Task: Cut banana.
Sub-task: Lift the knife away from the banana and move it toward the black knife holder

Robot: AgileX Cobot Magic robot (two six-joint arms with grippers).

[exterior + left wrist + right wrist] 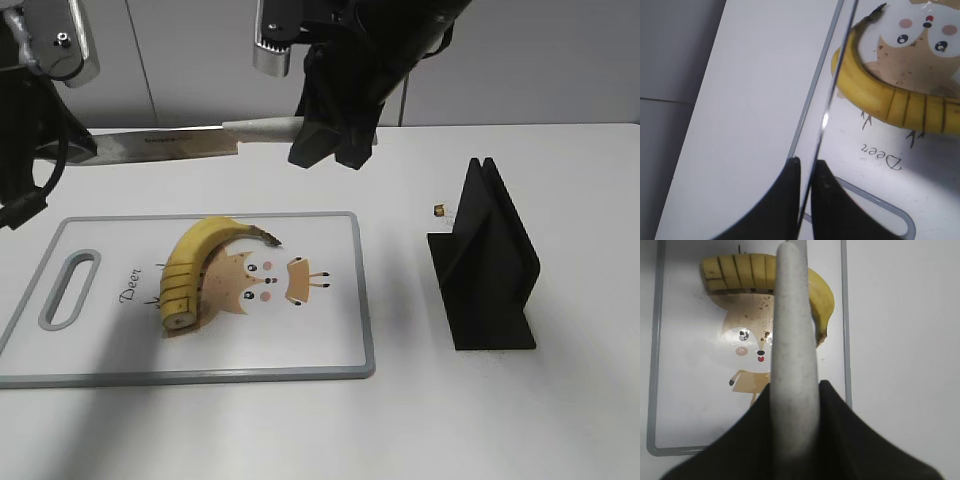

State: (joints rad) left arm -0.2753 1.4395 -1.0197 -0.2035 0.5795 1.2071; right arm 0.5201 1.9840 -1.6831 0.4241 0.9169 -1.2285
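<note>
The white tabletop (500, 420) carries a pale cutting board (330, 330) with a grey rim, a handle slot at its left end and a cartoon deer print (262, 280) in the middle. Well to the right of the board stands a black knife stand (487, 265), empty.

In the middle of the board lies the banana (190, 270), curved, unpeeled, its dark stem tip pointing toward the deer and its blunt end nearest the camera. That blunt end already shows several crosswise cuts, the rounds sitting together in place.

Above the far edge of the board a knife (170, 145) hangs level in the air. The right pincer (330, 140) is clenched on its pale handle; the left pincer (807, 170) is closed on the thin blade, edge-on between its two dark fingers.

The banana looks light and soft: the flesh should give under little pressure, while the skin is tougher and smooth, so the fruit may roll or slide on the slick board. The cut rounds are loose and could topple if nudged. If it needs steadying, the uncut stem half is the place to hold, lightly, since a hard squeeze would bruise it.
</note>
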